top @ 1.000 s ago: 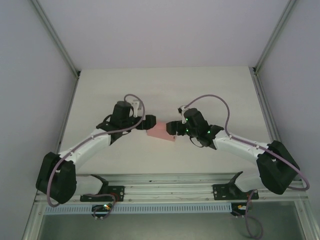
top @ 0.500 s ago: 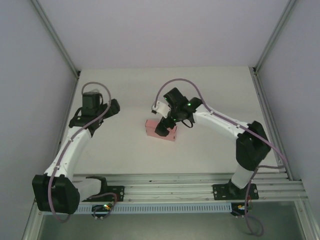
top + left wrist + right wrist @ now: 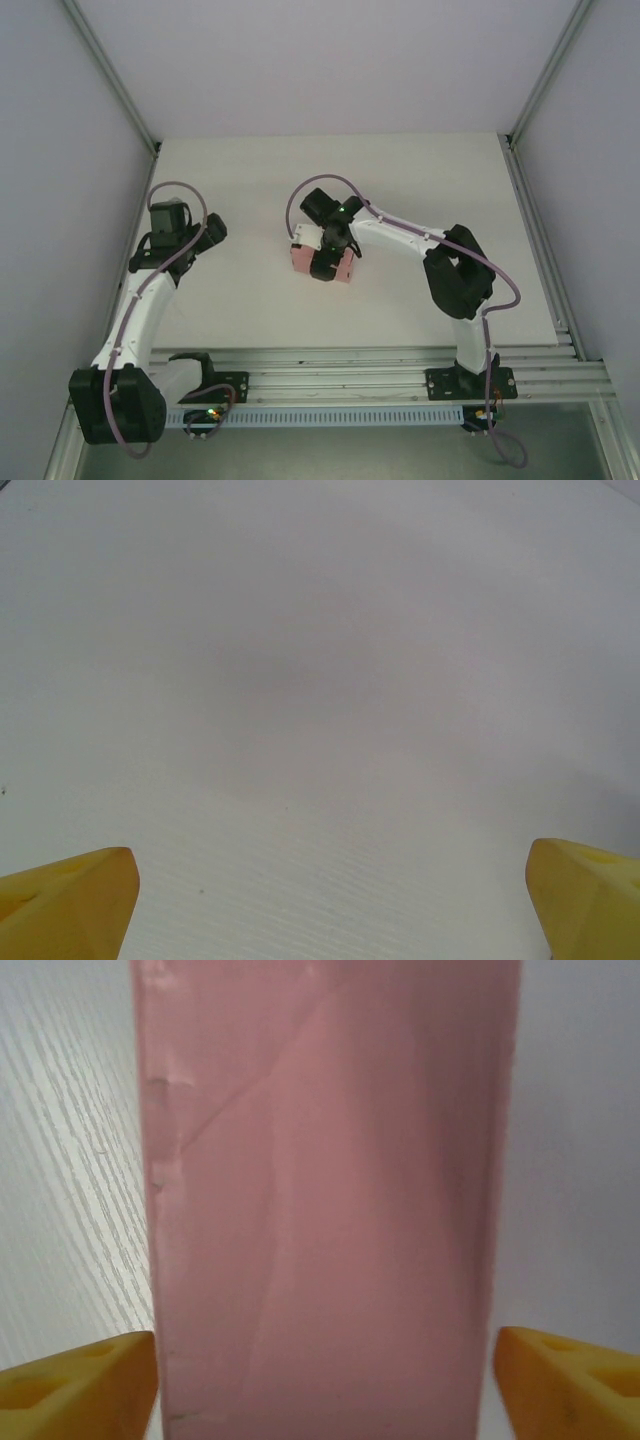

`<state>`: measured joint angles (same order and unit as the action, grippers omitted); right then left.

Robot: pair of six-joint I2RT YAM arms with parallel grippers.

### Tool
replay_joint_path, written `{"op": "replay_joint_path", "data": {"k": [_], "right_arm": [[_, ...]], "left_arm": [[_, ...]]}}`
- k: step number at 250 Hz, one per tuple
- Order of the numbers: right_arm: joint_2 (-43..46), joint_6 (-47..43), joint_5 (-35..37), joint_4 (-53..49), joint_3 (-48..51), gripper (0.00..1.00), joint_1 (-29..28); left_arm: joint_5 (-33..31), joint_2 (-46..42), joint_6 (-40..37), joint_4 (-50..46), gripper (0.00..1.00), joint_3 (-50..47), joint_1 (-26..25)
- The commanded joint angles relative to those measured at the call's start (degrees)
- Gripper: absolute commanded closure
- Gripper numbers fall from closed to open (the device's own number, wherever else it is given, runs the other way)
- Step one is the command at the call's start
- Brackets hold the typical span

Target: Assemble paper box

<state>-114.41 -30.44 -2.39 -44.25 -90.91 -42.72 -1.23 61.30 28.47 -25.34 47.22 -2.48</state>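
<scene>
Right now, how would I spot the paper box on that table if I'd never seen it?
Look at the white table, near its middle. There, under the right gripper, sits a small, low rectangular paper box of matte card. It is the only pink thing among white surfaces and black-and-white arms.

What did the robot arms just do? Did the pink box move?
The left gripper, open, pulled away from the small pink card box and swung out to the left side of the white table. The right gripper swung round above the box and now has a finger on each side of it. I cannot tell if it is squeezing yet. The box stayed about where it was.
</scene>
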Motion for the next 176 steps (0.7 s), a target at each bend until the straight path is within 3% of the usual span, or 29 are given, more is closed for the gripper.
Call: {"op": "replay_joint_path", "data": {"k": [1,22,54,82,99,115,148,176], "right_arm": [[-0.33,-0.54,2.42,-2.68,-1.47,0.36,-0.51],[0.34,-0.71,3.38,-3.20,-1.85,0.53,-0.52],[2.96,-1.52,5.71,-3.48,-1.86,0.58,-0.53],[6.25,-4.67,16.46,1.90,0.65,0.60,-0.55],[8.49,-10.04,24.12,10.33,5.36,0.60,-0.59],[10.61,-20.58,28.60,23.47,12.38,0.60,-0.42],[12.11,-44.41,25.87,54.36,31.15,0.60,-0.61],[10.01,-44.85,25.56,57.15,32.57,0.59,-0.65]], "left_arm": [[1.34,-1.40,-0.16,-0.65,0.00,-0.59,0.35],[1.93,-1.93,-0.47,-0.61,0.00,-0.65,0.39],[1.67,-3.01,-0.62,-0.72,0.00,-0.61,0.43],[1.19,-3.73,-0.96,-0.94,0.00,-0.46,0.37],[1.06,-3.87,-1.13,-0.88,0.00,-0.62,0.37],[0.81,-3.85,-1.09,-0.90,0.00,-0.86,0.40],[1.40,-3.35,-0.80,0.55,0.00,-1.85,0.38],[1.73,-2.21,-0.60,0.73,0.00,-1.55,0.49]]}}
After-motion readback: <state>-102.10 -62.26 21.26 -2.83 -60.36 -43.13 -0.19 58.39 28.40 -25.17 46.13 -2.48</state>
